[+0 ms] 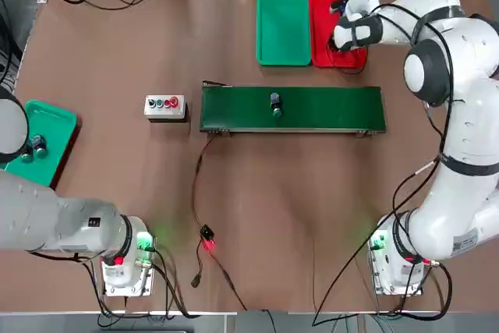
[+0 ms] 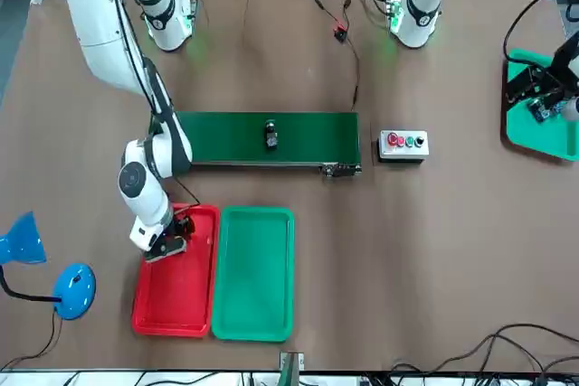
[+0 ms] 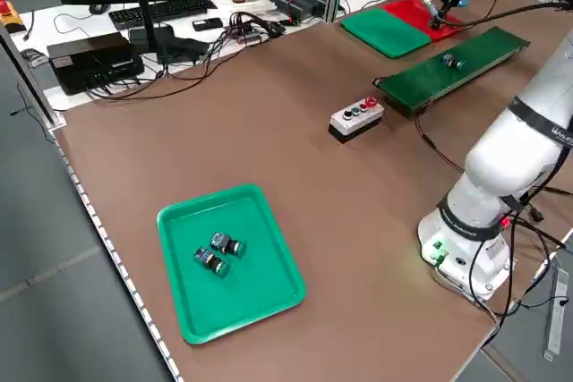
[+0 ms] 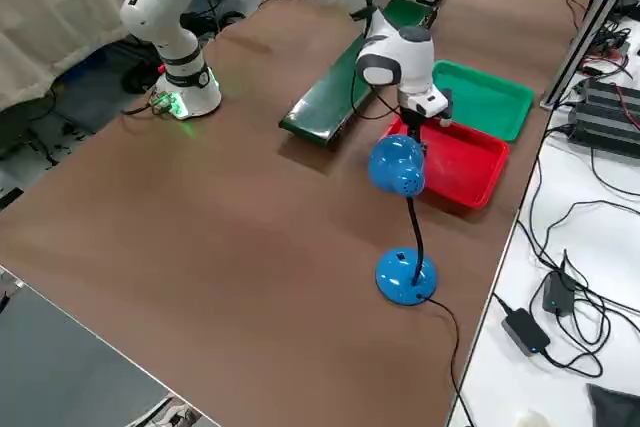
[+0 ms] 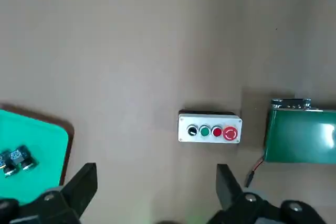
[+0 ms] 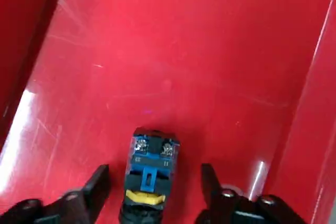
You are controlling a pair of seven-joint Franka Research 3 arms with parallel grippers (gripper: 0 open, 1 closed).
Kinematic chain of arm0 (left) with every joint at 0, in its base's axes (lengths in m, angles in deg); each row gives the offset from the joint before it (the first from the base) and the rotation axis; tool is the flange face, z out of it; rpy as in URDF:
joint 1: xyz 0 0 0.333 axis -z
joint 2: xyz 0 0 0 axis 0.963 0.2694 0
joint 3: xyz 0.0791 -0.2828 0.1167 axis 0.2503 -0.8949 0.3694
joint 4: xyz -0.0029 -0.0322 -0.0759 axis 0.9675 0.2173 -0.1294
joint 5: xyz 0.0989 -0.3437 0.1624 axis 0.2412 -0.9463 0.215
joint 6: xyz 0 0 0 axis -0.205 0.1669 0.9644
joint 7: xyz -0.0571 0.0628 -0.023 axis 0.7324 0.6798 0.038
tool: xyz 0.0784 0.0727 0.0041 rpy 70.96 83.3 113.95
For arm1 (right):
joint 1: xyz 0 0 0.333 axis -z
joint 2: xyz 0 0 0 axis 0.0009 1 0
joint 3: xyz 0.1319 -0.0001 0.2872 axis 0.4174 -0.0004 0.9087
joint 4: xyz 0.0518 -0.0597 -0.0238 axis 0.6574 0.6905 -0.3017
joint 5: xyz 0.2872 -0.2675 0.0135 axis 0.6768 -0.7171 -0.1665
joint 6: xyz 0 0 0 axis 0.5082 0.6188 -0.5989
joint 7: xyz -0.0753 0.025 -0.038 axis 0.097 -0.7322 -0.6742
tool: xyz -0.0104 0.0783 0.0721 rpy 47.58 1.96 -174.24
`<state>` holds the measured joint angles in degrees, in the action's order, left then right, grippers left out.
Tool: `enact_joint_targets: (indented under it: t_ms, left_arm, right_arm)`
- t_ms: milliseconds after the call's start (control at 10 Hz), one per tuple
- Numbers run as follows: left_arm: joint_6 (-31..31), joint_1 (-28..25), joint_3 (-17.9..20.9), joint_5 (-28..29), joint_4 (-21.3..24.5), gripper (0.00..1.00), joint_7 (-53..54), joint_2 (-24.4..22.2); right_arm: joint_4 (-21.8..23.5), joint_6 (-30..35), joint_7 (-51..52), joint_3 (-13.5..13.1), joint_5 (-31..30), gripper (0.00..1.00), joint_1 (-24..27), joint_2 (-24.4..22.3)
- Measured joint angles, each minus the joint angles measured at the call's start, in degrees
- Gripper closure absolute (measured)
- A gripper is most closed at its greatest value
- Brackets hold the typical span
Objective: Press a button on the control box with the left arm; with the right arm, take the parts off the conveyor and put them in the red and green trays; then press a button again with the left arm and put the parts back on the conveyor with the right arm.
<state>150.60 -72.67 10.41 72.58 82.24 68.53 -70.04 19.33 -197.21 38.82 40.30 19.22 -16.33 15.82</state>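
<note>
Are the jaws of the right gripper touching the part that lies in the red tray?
Apart. In the right wrist view, the part lies on the red tray between the jaws of the right gripper, with red floor visible on each side of it.

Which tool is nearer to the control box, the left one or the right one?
The left. The left tool hangs above the bare table between the teal tray and the control box. The right tool is down in the red tray, beyond the conveyor.
</note>
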Motion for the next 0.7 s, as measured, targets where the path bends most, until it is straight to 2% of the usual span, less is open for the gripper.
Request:
enact_joint_targets:
  t_ms: [200,300,700]
  left_arm:
    - [0.0,0.3,-0.3,0.0,0.0,0.00,0.0,0.0]
    - [0.0,0.5,-0.4,0.0,0.0,0.00,0.0,0.0]
    - [0.0,0.5,-0.4,0.0,-0.4,0.00,0.0,0.0]
  right_arm:
    - [0.0,0.5,0.0,0.2,0.0,0.59,-0.1,-0.5]
    - [0.0,1.1,0.0,0.2,0.0,0.64,-0.2,-0.8]
    - [-0.9,6.8,0.0,0.4,0.0,0.67,-0.3,-3.5]
